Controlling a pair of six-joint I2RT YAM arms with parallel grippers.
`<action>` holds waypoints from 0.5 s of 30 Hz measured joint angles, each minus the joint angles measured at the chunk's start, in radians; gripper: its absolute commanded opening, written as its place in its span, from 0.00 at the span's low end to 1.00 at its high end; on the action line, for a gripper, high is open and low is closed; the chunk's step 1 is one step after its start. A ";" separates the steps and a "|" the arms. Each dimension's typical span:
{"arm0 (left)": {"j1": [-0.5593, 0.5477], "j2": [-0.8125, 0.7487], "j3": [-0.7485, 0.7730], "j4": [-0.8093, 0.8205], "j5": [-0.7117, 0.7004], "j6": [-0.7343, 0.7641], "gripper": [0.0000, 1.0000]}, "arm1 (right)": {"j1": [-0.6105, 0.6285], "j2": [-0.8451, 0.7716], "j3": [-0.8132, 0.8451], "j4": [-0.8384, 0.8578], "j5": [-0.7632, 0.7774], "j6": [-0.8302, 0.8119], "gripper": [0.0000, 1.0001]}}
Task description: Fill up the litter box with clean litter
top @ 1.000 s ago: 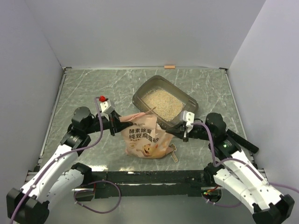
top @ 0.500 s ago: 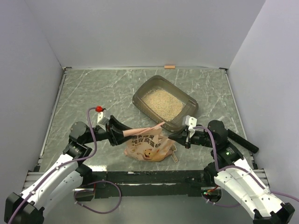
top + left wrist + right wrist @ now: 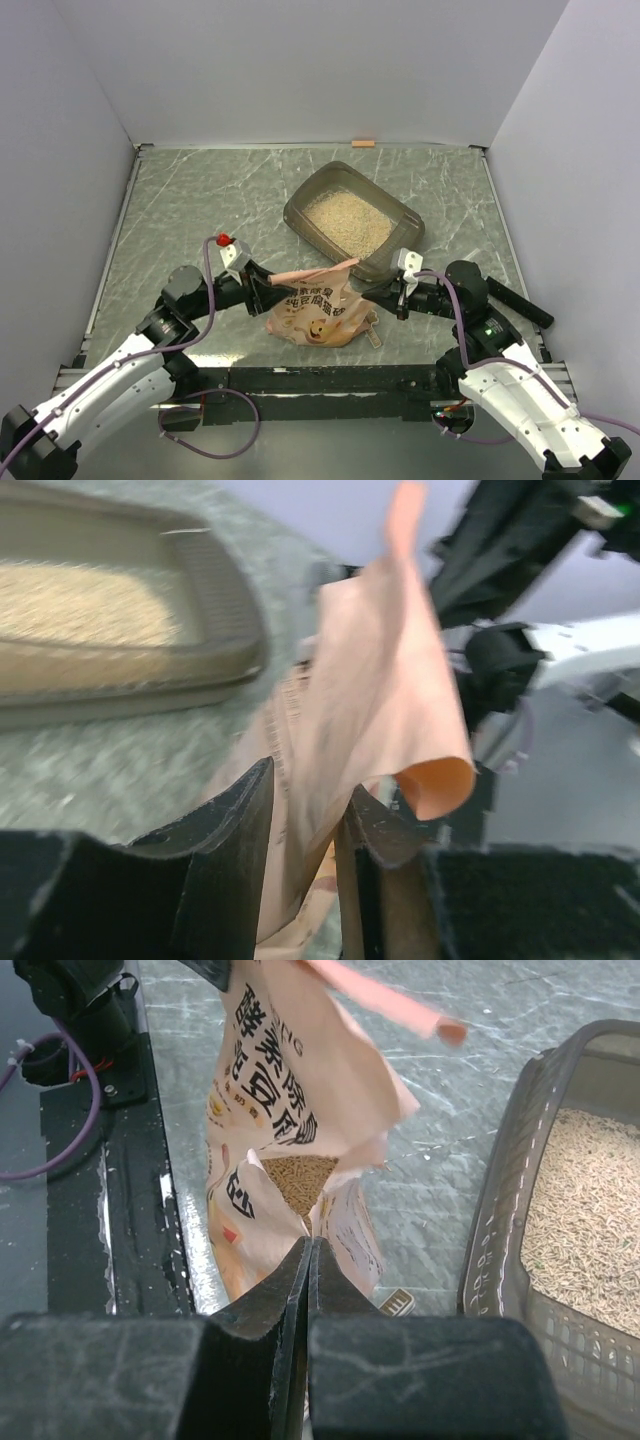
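Near the front edge of the table [image 3: 200,200], the left gripper [image 3: 265,283] stands partly open, and the pink top flap of the bag [image 3: 312,310] passes loosely between its fingers. Opposite it, the right gripper [image 3: 378,296] is closed tight on the bag's other edge. One bag sits slumped between the two grippers, torn open, with litter [image 3: 300,1178] showing inside. Just behind it lies one litter box [image 3: 408,222], its floor covered with the same pale grains. One small tan strip [image 3: 363,143] rests by the far wall, well apart.
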 measured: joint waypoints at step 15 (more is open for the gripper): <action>-0.092 -0.070 0.019 -0.181 -0.248 0.057 0.01 | 0.001 -0.022 0.000 -0.035 0.048 0.031 0.18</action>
